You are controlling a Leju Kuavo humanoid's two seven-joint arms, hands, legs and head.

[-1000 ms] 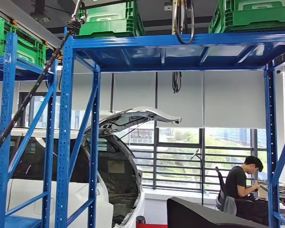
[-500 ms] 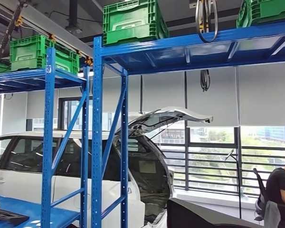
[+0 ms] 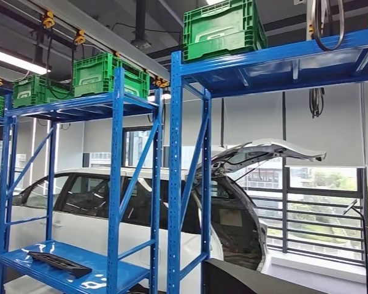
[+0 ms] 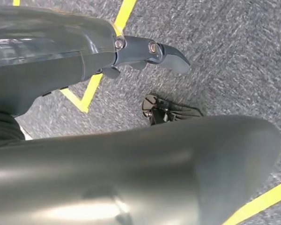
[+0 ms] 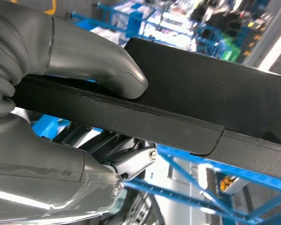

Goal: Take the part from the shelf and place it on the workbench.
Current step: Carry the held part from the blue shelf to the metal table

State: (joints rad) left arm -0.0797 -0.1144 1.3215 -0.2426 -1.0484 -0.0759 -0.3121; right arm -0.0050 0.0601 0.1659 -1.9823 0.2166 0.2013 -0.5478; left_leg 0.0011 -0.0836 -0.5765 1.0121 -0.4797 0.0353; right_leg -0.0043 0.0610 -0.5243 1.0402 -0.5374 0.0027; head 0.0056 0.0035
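- since half a second ago the whole head view has slid rightward across the frame: the camera has turned left, bringing more of the second blue shelf (image 3: 80, 184) into sight; the things themselves have not moved.
- right robot hand (image 5: 61, 112) grips the part (image 5: 210, 103), a flat black panel with a thick textured edge; the grey thumb (image 5: 107, 70) presses on its upper face and the darker fingers (image 5: 132, 161) close under it.
- in the head view the same dark part (image 3: 247, 278) juts in at the bottom edge, just right of the nearer blue shelf post (image 3: 174, 184).
- left robot hand (image 4: 96, 93) hangs over grey carpet with yellow floor tape (image 4: 96, 79); it holds nothing, one dark finger (image 4: 160, 51) stretched out straight and apart from the thumb.
- another black part (image 3: 59, 262) lies flat on the low blue shelf board (image 3: 103, 272), near its front edge.
- green crates (image 3: 221, 29) sit on the top shelves.
- a white car (image 3: 94, 220) with its hatch raised stands behind the racks; open room lies right of the post, toward the windows.
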